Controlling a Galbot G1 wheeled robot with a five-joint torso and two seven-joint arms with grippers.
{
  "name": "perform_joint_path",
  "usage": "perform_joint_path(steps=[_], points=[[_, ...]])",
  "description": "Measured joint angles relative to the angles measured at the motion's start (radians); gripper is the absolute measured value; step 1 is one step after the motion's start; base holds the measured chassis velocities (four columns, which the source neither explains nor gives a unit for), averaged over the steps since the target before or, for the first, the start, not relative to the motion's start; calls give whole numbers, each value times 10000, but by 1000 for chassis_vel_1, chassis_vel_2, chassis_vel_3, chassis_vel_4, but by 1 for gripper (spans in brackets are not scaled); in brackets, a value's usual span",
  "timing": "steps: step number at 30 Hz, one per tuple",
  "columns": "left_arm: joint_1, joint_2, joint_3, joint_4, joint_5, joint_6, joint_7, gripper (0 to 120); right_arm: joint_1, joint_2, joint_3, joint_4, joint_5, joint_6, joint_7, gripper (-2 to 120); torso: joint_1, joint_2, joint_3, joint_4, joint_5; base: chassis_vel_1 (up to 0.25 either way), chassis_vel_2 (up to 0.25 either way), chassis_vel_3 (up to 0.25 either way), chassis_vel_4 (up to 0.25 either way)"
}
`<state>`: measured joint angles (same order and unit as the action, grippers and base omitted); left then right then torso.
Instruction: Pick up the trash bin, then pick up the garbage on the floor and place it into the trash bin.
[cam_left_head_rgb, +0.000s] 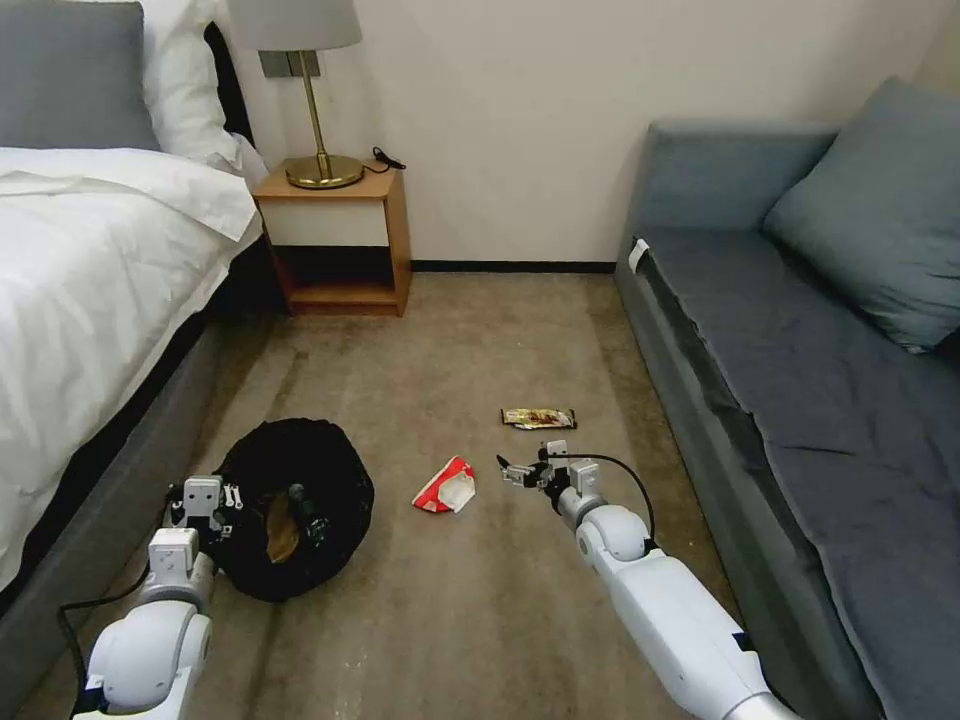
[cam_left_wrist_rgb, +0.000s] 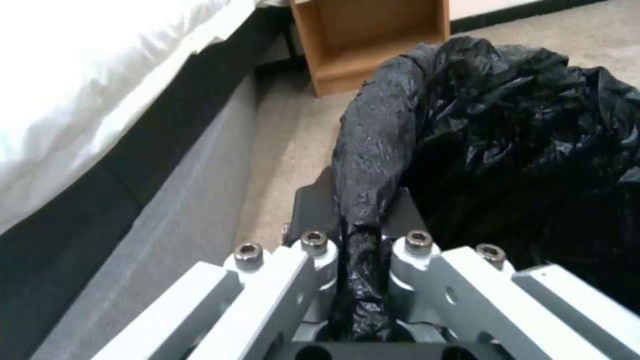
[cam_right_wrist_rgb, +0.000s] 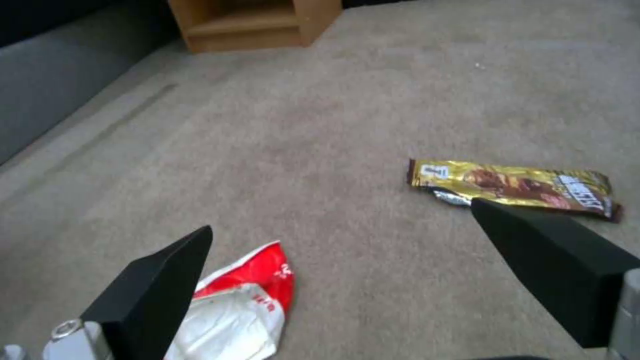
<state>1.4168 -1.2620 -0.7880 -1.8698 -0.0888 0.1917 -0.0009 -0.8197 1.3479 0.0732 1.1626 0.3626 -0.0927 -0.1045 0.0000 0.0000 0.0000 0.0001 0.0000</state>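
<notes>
A: Bed (cam_left_head_rgb: 90, 260) first, along the left edge, white covers hanging over a grey base. What sits beside it?

B: The trash bin (cam_left_head_rgb: 300, 500), held up above the carpet (cam_left_head_rgb: 480, 620) just off the bed base, its crinkly black liner bunched over the rim. Something brown lies inside, along with a dark piece I cannot make out.

A: And the left hand (cam_left_head_rgb: 205, 505)?

B: It is at the bin's near-left rim. In the left wrist view the fingers (cam_left_wrist_rgb: 317, 205) are pressed together on a fold of the black liner and rim, so it is clamped on the trash bin.

A: Behind that?

B: A wooden nightstand (cam_left_head_rgb: 340, 240) against the wall, carrying a brass lamp (cam_left_head_rgb: 320, 150).

A: Moving right across the floor?

B: A red-and-white crushed carton (cam_left_head_rgb: 445, 487) lies flat on the carpet, between the bin and the right hand (cam_left_head_rgb: 518, 470). The right hand hovers low, just right of the carton, with its two black fingers (cam_right_wrist_rgb: 160, 285) spread wide apart and nothing between them. In the right wrist view the carton shows beside one finger.

A: Anything farther on?

B: A brown-gold snack wrapper (cam_left_head_rgb: 538, 418) lies flat a little beyond the right hand, apart from the carton. A grey sofa (cam_left_head_rgb: 800, 380) with a grey cushion (cam_left_head_rgb: 880, 210) runs down the right side.
</notes>
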Motion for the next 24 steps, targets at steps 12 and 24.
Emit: perform_joint_path(steps=[12,24], points=[[12,15,48,-47,5,16,-3,0,-132,52,5,-24,-106,66,2,100,0,0,1,-2,0,-95,99,94,-99],[-20,-9,89,-1,14,18,2,0,-153,24,10,48,-94,66,8,100,0,0,1,-1,0,-97,103,99,-100]])
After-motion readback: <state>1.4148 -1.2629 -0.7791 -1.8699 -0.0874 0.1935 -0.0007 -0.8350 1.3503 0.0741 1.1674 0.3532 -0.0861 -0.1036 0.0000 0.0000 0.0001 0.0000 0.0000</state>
